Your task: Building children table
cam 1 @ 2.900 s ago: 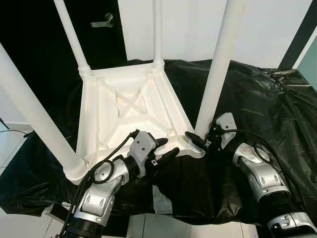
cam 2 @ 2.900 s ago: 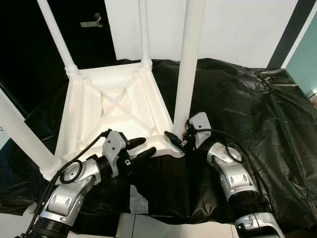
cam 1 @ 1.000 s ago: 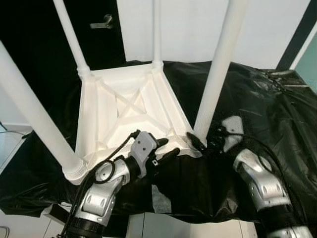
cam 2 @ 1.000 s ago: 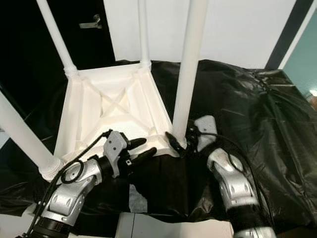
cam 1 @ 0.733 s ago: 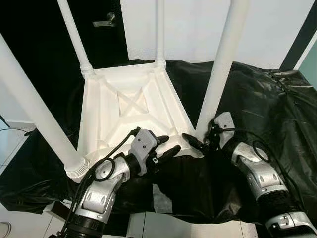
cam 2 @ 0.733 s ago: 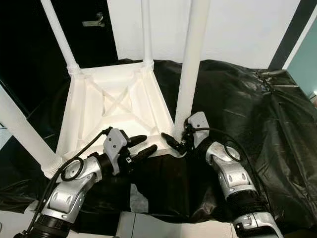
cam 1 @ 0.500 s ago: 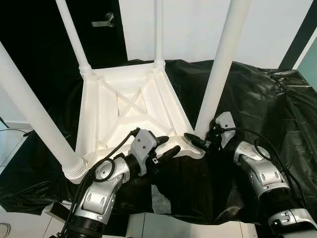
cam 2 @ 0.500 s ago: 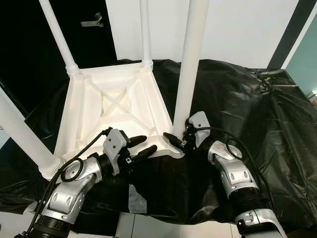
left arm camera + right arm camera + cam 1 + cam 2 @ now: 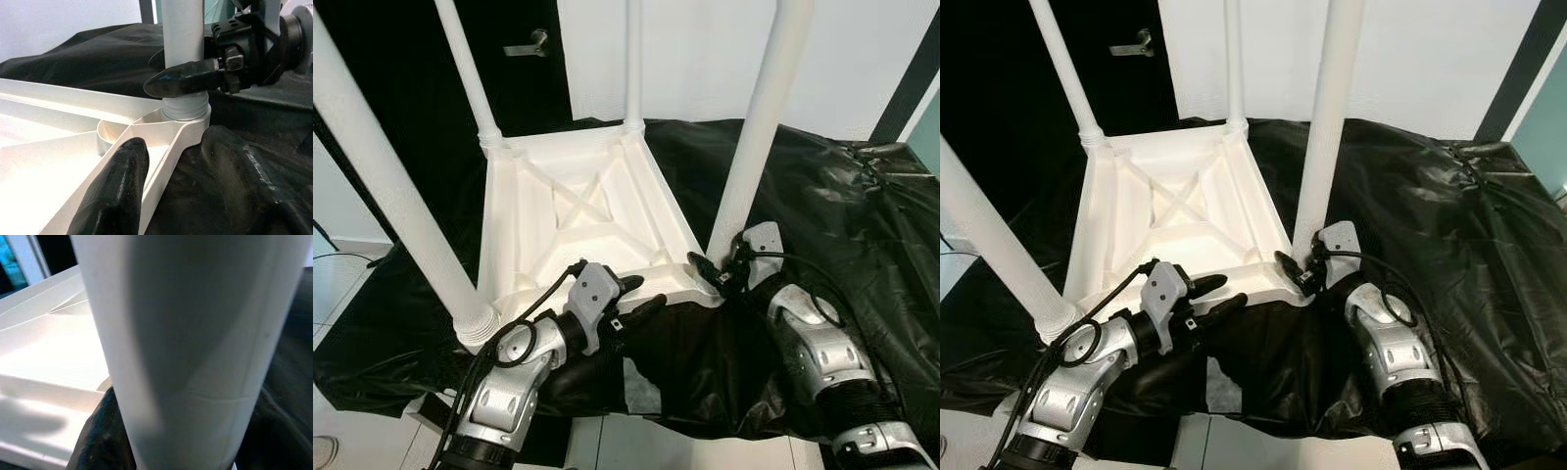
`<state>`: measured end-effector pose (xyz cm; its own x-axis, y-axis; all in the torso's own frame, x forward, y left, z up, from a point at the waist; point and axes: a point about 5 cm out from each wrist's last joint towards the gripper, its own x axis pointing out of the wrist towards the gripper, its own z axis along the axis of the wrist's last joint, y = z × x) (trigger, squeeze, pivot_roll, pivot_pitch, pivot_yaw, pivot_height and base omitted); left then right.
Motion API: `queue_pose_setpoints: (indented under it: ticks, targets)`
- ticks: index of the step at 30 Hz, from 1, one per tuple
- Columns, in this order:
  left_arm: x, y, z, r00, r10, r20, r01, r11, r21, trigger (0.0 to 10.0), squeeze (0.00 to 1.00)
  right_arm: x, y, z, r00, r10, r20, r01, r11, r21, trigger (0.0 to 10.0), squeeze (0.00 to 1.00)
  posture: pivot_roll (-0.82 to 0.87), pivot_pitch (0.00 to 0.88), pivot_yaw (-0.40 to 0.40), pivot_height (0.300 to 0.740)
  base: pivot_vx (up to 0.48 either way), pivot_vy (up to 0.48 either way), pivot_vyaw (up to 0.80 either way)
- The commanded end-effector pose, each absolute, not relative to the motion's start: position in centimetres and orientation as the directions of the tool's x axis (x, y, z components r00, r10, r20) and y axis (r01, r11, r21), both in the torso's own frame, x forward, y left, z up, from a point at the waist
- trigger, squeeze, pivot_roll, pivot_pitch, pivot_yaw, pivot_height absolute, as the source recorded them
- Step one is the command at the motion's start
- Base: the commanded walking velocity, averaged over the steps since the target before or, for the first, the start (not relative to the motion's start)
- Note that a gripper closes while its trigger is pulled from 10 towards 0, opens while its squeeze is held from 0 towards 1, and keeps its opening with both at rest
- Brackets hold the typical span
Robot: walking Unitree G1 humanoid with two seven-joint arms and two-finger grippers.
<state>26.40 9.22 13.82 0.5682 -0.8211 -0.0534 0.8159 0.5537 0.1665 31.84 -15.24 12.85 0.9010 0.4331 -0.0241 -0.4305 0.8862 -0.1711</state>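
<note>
Our right hand [image 9: 713, 277] pinches the base of the nearest white leg [image 9: 759, 132] of the upturned children's table [image 9: 578, 225]. Our left hand [image 9: 631, 297], fingers spread, straddles that table's near edge just beside it.

1. The upturned table [image 9: 578, 211] looks like white moulded plastic, smooth and matt
2. Its legs [image 9: 759, 127] are smooth white tubes with a faint sheen
3. The black sheet [image 9: 862, 225] is thin plastic film, glossy and creased
4. The arms [image 9: 818, 343] are brushed silver metal
5. The left gripper [image 9: 183, 181] has dull, scuffed black fingers [image 9: 112, 191]
</note>
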Motion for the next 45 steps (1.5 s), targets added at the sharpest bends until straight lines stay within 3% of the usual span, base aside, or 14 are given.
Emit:
queue_pose_setpoints:
  ticks: [1,3,8,10,24,25,26,29,30,38,39,41,42,45]
  targets:
    - [26.4,9.5,13.8,0.597,-0.801,-0.056,0.796,0.582,0.166,10.0,0.00,31.1,-16.3,10.6,0.949,0.291,-0.122,-0.310,0.931,-0.192,10.0,0.00,0.05,0.000,-0.004,0.740,0.000,0.000,0.00]
    - [26.4,9.5,13.8,0.597,-0.801,-0.056,0.796,0.582,0.166,10.0,0.00,31.1,-16.3,10.6,0.949,0.291,-0.122,-0.310,0.931,-0.192,10.0,0.00,0.05,0.000,-0.004,0.740,0.000,0.000,0.00]
    - [26.3,9.5,13.9,0.595,-0.802,-0.057,0.798,0.580,0.165,10.0,0.00,30.3,-15.4,9.9,0.985,0.129,-0.118,-0.149,0.972,-0.181,10.0,0.00,0.05,0.000,-0.008,0.740,0.000,0.000,0.00]
    - [26.1,9.4,13.8,0.593,-0.803,-0.057,0.800,0.578,0.161,10.0,0.00,29.7,-14.6,9.9,0.994,-0.027,-0.105,0.012,0.990,-0.137,10.0,0.00,0.05,0.000,-0.011,0.740,0.000,0.000,0.00]
    - [25.8,9.1,13.7,0.586,-0.808,-0.063,0.805,0.571,0.164,10.0,0.00,29.4,-14.0,10.6,0.998,-0.002,-0.065,-0.007,0.991,-0.133,10.0,0.00,0.05,0.000,-0.013,0.740,0.000,0.000,0.00]
    - [25.7,9.1,13.7,0.585,-0.808,-0.066,0.806,0.570,0.163,10.0,0.00,29.3,-14.0,10.8,0.999,0.014,-0.050,-0.021,0.990,-0.136,10.0,0.07,0.05,0.000,-0.013,0.740,0.000,0.000,0.00]
    - [25.6,9.1,13.6,0.583,-0.809,-0.068,0.807,0.568,0.162,10.0,0.00,29.1,-14.2,11.0,0.999,0.033,-0.035,-0.038,0.988,-0.149,10.0,0.80,0.05,0.000,-0.016,0.740,0.000,0.000,0.00]
    - [25.6,9.1,13.6,0.583,-0.809,-0.068,0.807,0.568,0.162,10.0,0.00,29.1,-14.2,11.0,0.999,0.033,-0.035,-0.038,0.988,-0.149,10.0,0.80,0.05,0.000,-0.016,0.740,0.000,0.000,0.00]
    - [25.5,9.1,13.6,0.582,-0.810,-0.070,0.808,0.567,0.161,10.0,0.00,29.0,-14.7,11.0,0.998,0.049,-0.029,-0.053,0.985,-0.164,10.0,1.00,0.05,0.000,-0.019,0.740,0.000,0.000,0.00]
    - [25.4,9.2,13.6,0.584,-0.808,-0.072,0.807,0.569,0.159,10.0,0.00,29.2,-17.1,11.8,0.986,0.166,-0.006,-0.165,0.971,-0.176,10.0,1.00,0.06,0.000,-0.020,0.740,0.000,0.000,0.00]
    - [25.5,9.2,13.6,0.583,-0.809,-0.073,0.807,0.568,0.160,10.0,0.00,29.4,-17.2,11.9,0.977,0.212,-0.013,-0.211,0.966,-0.151,10.0,0.93,0.06,0.000,-0.017,0.740,0.000,0.000,0.00]
    - [25.5,9.2,13.6,0.583,-0.809,-0.074,0.808,0.567,0.161,10.0,0.00,29.4,-17.2,11.9,0.970,0.241,-0.018,-0.241,0.961,-0.132,10.0,0.93,0.06,0.000,-0.017,0.740,0.000,0.000,0.00]
    - [25.5,9.3,13.6,0.583,-0.809,-0.075,0.808,0.567,0.164,10.0,0.00,29.5,-17.3,12.0,0.959,0.281,-0.023,-0.281,0.950,-0.135,10.0,0.00,0.06,0.000,-0.015,0.740,0.000,0.000,0.00]
    - [25.6,9.4,13.6,0.586,-0.807,-0.075,0.805,0.569,0.166,10.0,0.00,29.6,-17.3,12.1,0.944,0.329,-0.029,-0.330,0.934,-0.136,10.0,0.00,0.06,0.000,-0.012,0.740,0.000,0.000,0.00]
